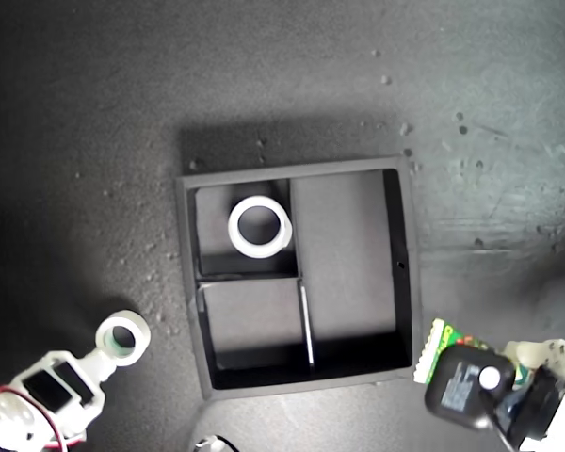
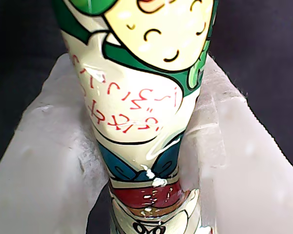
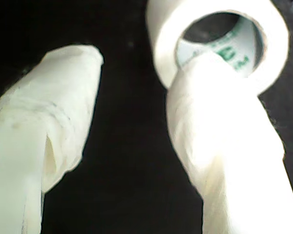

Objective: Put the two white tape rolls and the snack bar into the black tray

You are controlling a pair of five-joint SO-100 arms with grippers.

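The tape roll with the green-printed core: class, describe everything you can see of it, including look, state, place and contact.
The tape roll with the green-printed core is a small white ring with green print inside its core. It sits outside the black tray, near the exterior view's lower left. My second gripper stands open: one of its white wrapped fingers reaches up to the ring, its tip at the hole, while the other stands clear. The ring's opening faces upward in the exterior view.

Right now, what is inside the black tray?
One plain white tape roll lies in a small compartment of the black tray. The other small compartment and the tall one look bare, though dark shadow along their near walls hides those strips.
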